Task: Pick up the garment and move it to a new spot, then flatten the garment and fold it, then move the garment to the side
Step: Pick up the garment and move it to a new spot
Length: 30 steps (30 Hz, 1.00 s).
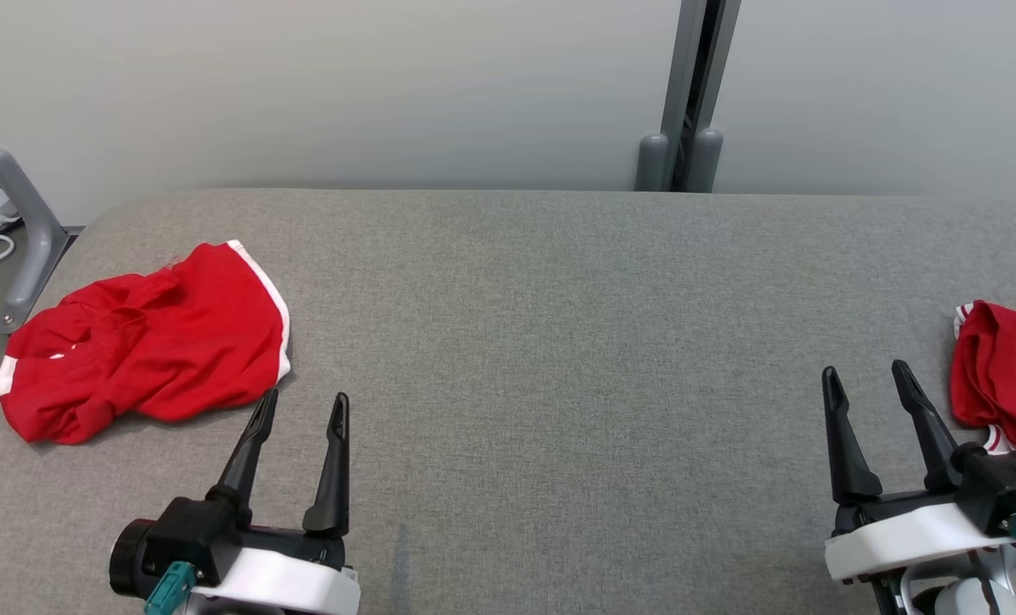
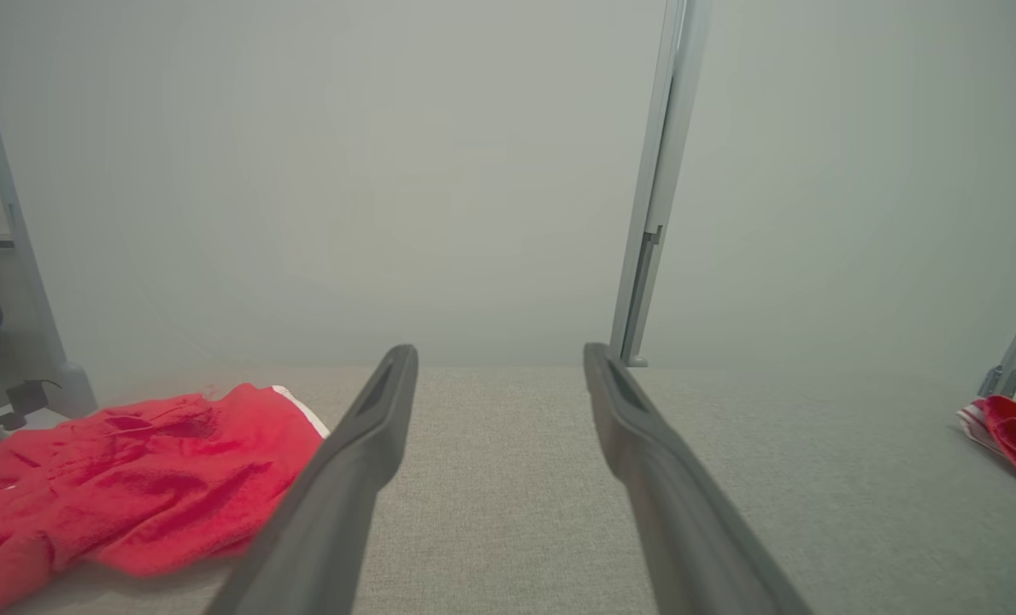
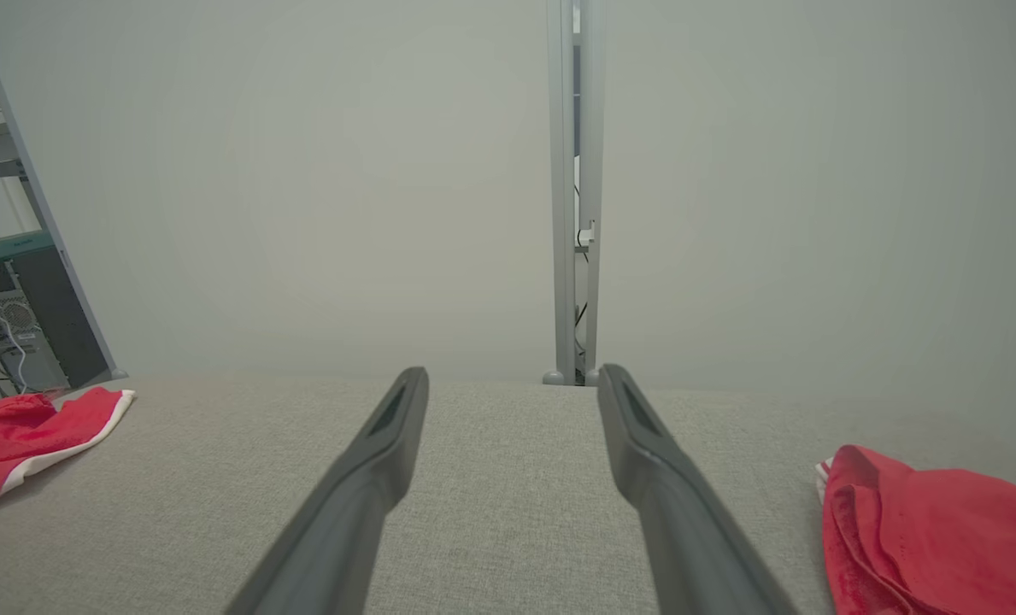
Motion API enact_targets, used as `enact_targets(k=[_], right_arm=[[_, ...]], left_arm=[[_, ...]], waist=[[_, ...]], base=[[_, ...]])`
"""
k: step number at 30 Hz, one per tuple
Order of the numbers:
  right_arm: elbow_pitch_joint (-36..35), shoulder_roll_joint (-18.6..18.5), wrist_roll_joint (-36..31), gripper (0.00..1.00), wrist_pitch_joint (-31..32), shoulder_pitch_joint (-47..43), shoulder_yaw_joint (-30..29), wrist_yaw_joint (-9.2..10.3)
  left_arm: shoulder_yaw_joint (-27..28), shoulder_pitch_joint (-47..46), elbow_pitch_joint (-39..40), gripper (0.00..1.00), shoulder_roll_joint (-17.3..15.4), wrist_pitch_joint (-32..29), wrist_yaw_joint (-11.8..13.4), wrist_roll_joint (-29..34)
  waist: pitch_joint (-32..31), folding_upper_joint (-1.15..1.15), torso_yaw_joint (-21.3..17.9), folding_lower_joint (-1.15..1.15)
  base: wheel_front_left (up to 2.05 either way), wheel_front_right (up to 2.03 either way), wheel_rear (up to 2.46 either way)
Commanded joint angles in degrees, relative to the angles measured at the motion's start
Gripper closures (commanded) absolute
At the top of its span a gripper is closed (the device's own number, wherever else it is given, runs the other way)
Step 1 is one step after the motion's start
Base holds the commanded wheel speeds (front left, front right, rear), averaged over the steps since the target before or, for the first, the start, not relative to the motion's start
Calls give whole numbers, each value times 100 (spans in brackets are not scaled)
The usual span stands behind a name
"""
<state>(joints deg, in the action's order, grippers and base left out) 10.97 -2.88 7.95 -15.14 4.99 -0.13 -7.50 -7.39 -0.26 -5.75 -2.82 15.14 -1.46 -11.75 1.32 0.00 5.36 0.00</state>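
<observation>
A crumpled red cloth garment with white trim (image 1: 157, 342) lies at the left of the grey fabric table (image 1: 559, 342), near your left gripper (image 1: 305, 395), whose fingers are apart and empty. Your right gripper (image 1: 866, 369), likewise spread, sits beside a second red garment (image 1: 1007, 376).

Soft matt red cloth with white trim makes up the crumpled garment (image 1: 144, 346) at the left of the frame, on a table (image 1: 559, 342) covered in coarse grey woven fabric, near the left gripper (image 1: 306, 395), whose fingers (image 1: 333, 470) look like matt black plastic
</observation>
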Motion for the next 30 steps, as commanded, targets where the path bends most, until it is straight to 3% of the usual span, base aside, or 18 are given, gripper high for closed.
enact_targets(k=[1,25,30], right_arm=[[11,-9,27,0,-1,-25,-4,2],[87,-10,83,0,-1,72,4,2],[49,-11,163,0,-1,87,121,2]], left_arm=[[0,-62,-14,0,-19,-4,-17,-30],[-75,-142,-43,0,-18,-4,-2,-94],[-96,-179,-60,0,-19,-4,-48,-42]], waist=[[10,0,0,0],[93,0,-89,0],[144,0,40,0]], base=[[0,0,0],[0,0,0],[0,0,0]])
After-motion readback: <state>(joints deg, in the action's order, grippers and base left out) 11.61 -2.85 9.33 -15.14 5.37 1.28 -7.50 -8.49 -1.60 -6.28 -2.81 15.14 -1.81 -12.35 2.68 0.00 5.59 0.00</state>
